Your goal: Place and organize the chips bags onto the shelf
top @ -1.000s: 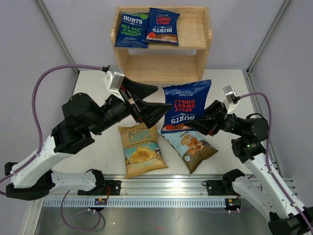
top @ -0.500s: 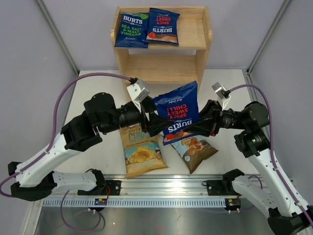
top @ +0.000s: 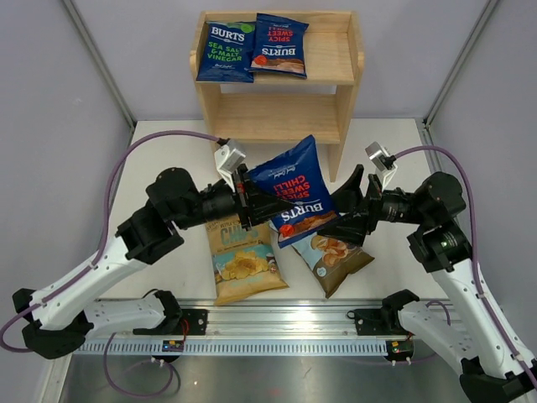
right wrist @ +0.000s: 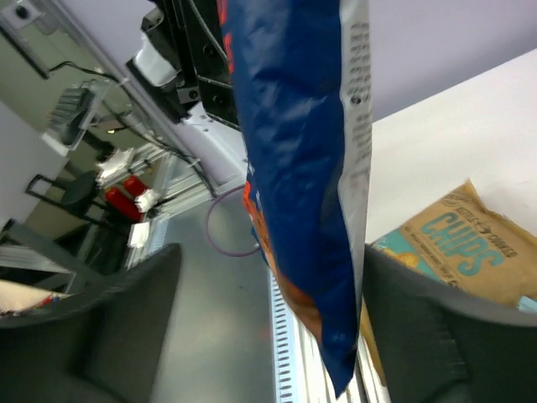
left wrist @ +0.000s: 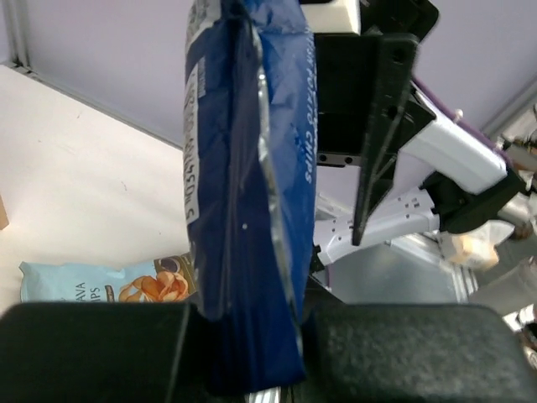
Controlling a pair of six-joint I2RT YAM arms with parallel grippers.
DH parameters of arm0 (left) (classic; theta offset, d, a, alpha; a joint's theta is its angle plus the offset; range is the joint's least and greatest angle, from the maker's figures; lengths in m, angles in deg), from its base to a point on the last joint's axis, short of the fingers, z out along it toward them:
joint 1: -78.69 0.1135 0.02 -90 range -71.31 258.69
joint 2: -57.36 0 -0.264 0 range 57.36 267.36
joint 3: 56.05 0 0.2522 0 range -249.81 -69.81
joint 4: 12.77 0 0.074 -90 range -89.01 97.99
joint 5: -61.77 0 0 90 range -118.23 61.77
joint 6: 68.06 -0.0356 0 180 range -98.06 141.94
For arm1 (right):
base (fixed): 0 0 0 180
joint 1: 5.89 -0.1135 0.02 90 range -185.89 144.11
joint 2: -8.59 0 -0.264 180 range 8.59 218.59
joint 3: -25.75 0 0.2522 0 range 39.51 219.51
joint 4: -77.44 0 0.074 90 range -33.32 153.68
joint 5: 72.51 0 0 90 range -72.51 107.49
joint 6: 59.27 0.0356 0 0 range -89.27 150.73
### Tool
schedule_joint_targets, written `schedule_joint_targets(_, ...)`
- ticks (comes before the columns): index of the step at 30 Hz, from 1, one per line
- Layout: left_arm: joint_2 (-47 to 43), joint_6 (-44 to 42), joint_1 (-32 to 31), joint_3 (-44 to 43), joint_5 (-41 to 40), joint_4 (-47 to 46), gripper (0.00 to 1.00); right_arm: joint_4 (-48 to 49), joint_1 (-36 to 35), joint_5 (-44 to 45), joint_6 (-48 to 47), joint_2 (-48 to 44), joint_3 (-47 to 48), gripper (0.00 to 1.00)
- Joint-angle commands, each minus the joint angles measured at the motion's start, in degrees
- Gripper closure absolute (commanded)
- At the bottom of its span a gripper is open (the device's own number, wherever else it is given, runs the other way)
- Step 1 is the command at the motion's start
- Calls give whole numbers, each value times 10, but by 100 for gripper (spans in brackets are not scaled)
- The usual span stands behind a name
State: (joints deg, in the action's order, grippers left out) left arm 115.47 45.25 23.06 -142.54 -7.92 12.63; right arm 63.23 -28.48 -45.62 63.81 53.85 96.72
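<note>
A dark-blue Burts chips bag (top: pixel 289 189) hangs in the air between my two arms, in front of the shelf (top: pixel 331 54). My left gripper (top: pixel 252 206) is shut on the bag's left edge; in the left wrist view the bag (left wrist: pixel 247 168) is pinched between both pads (left wrist: pixel 403 344). My right gripper (top: pixel 344 204) stands open around the bag's right end, and the bag (right wrist: pixel 302 168) hangs loose between its spread fingers (right wrist: pixel 109 327). Two more Burts bags (top: pixel 225 52) (top: pixel 279 46) lie on the shelf's top tier. A tan Chips bag (top: pixel 242 256) and a light-blue bag (top: pixel 336 252) lie on the table.
The wooden shelf stands at the table's far edge, its lower tier (top: pixel 277 113) bare and the right third of its top tier bare. Grey walls close in both sides. A metal rail (top: pixel 277 323) runs along the near edge.
My left gripper has closed on the blue bag's left edge. My right gripper has opened and let go of it. The bag has tilted and shifted slightly left and down.
</note>
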Motion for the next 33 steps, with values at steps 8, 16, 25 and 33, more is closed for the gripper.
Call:
schedule_joint_targets(8,-101,192,63,127,-134,-207,89,10,-3,255,101,-57,-32,1)
schedule_joint_targets(16,-138,325,63,296,-267,-493,90,334,-29,332,387,-47,-167,2)
schedule_joint_targets(25,-104,382,63,346,-281,-613,91,346,-127,426,342,28,-141,10)
schedule_joint_targets(33,-88,405,63,336,-271,-567,92,397,-149,429,330,67,-125,13)
